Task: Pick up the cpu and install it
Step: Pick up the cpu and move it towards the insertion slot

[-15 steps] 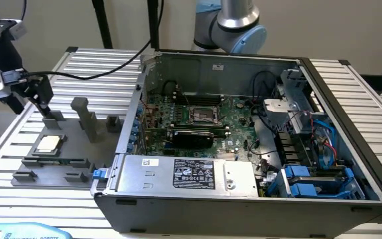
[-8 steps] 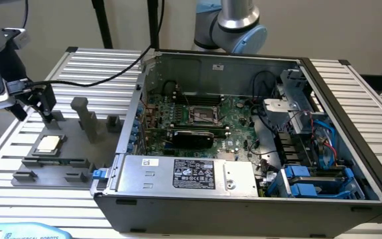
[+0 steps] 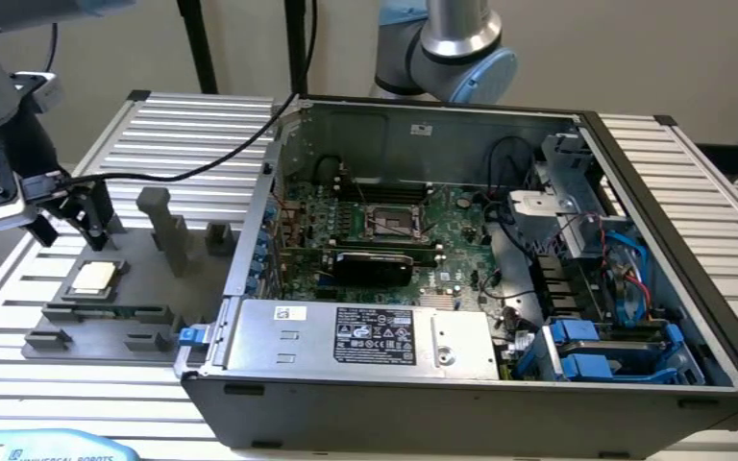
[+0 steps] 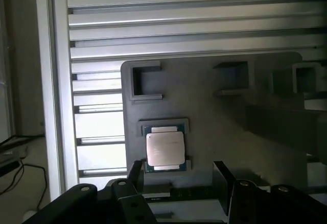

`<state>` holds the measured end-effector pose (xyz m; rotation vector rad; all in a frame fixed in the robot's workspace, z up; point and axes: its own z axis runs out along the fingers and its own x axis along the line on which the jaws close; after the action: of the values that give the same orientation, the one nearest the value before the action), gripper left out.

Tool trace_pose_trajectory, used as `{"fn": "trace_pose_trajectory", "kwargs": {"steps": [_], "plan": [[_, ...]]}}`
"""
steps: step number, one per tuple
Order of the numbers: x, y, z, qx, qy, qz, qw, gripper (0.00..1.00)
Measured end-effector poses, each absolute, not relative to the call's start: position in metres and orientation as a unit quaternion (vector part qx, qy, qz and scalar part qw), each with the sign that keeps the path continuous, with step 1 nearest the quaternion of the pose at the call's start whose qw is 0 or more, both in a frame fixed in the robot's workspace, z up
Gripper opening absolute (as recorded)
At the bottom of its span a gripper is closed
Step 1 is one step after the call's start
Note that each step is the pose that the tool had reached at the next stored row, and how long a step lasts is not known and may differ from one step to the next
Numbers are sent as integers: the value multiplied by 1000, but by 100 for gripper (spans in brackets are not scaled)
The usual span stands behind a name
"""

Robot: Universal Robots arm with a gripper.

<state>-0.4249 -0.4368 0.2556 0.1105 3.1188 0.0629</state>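
The cpu (image 3: 93, 279) (image 4: 165, 149), a small square chip with a silvery top, lies flat in a holder on the grey tray (image 3: 138, 288) (image 4: 214, 117) at the exterior view's left. My gripper (image 3: 68, 223) (image 4: 179, 179) hangs a little above the tray, just behind the cpu, not touching it. Its two dark fingers (image 4: 225, 175) stand apart and open with nothing between them. The open computer case (image 3: 472, 384) lies to the exterior view's right of the tray, and the motherboard's bare socket (image 3: 388, 223) shows inside it.
Upright grey blocks (image 3: 164, 226) stand on the tray close to the gripper. A thin green memory stick (image 3: 119, 309) lies in a slot near the tray's front. The case's near wall (image 3: 247, 240) rises between tray and motherboard. Black cables (image 3: 177, 173) trail from the gripper across the slatted table (image 3: 203, 125).
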Motion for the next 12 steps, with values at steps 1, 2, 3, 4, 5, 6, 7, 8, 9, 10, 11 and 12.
{"fn": "trace_pose_trajectory", "kwargs": {"steps": [1,2,3,4,5,6,7,8,9,10,11,12], "plan": [[-425,-437,254,35,999,20,10,65],[-425,-437,252,35,999,20,10,65],[-425,-437,250,35,999,20,10,65],[-425,-437,248,35,999,20,10,65],[-425,-437,246,35,999,20,10,65],[-425,-437,245,35,999,20,10,65],[-425,-437,243,35,999,20,10,65],[-425,-437,241,35,999,20,10,65],[-425,-437,239,35,999,20,10,65],[-425,-437,237,35,999,20,10,65],[-425,-437,235,35,999,20,10,65],[-425,-437,234,35,999,20,10,65]]}}
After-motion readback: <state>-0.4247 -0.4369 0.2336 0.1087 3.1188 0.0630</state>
